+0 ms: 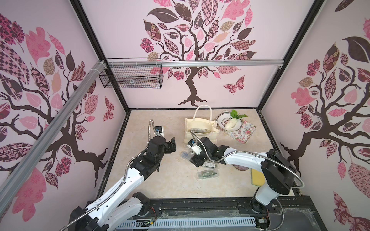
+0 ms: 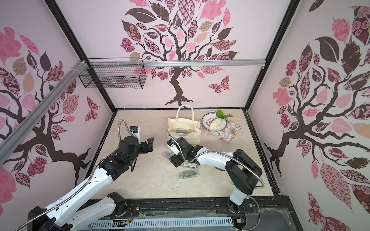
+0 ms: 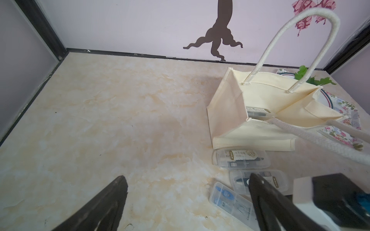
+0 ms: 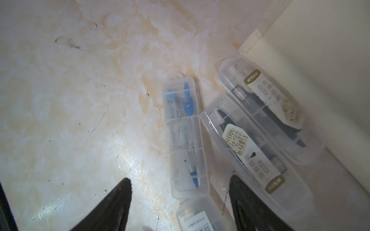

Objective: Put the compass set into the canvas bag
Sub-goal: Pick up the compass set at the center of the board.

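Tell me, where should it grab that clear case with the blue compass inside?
Pinch the blue compass case across its narrow width, towards the end away from the canvas bag, coming straight down from above. It lies flat on the table, too low for a side approach, and there its long edges stand clear of the neighbouring case.

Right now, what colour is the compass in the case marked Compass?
Blue. The compass in its clear case shows best in the right wrist view.
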`<state>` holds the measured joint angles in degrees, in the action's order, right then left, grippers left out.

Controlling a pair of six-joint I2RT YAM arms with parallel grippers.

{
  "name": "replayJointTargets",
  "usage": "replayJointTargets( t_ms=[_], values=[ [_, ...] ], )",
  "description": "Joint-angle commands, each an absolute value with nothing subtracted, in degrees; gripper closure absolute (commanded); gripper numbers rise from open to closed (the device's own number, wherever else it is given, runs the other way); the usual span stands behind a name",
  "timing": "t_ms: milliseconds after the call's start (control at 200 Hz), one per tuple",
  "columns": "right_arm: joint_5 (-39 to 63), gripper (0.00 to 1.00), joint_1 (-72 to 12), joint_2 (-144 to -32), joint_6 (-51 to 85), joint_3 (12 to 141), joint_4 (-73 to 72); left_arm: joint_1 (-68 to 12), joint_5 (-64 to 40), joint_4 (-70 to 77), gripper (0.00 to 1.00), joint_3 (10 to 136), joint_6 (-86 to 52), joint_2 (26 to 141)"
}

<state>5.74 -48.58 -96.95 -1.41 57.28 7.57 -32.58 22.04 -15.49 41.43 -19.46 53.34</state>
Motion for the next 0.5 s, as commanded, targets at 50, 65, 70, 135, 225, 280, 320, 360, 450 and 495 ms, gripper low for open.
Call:
replayJointTargets(
  t_ms=[50,65,70,135,225,280,320,360,450,495],
  values=[
    [5.25,0.24,-48.67,-102.64,-2.28,61.83,9.67,-32.62,23.47,-11.88,0.03,38.42,-19.23,51.17],
    [5.34,0.24,-48.62,-103.07,-2.46,62.06,9.98,-32.64,23.48,-11.87,0.03,38.31,-19.12,50.97],
    [5.39,0.24,-48.61,-103.17,-2.46,62.14,10.04,-32.62,23.52,-11.87,0.03,38.27,-19.14,50.97],
    [6.12,0.24,-48.60,-104.71,-2.97,63.09,11.02,-32.61,23.66,-11.62,0.03,38.01,-19.23,50.87],
    [6.23,0.24,-48.63,-106.04,-3.38,63.47,10.92,-32.67,23.83,-11.63,0.03,37.88,-19.09,50.90],
    [6.03,0.24,-48.62,-106.73,-3.76,63.71,10.88,-32.62,23.82,-11.77,0.03,37.88,-19.14,51.03],
    [5.76,0.24,-48.63,-107.27,-3.82,63.94,11.09,-32.65,23.82,-11.77,0.03,37.81,-19.11,51.10],
    [5.48,0.24,-48.65,-107.77,-3.84,64.36,11.40,-32.68,23.88,-11.66,0.03,37.80,-19.16,51.07],
    [4.31,0.26,-48.79,-108.75,-3.87,64.76,11.32,-32.62,23.86,-11.59,0.03,37.84,-19.22,51.31],
    [3.36,0.28,-49.01,-109.35,-4.14,65.17,11.65,-32.64,23.75,-11.58,0.03,37.79,-19.08,51.33]
  ],
)
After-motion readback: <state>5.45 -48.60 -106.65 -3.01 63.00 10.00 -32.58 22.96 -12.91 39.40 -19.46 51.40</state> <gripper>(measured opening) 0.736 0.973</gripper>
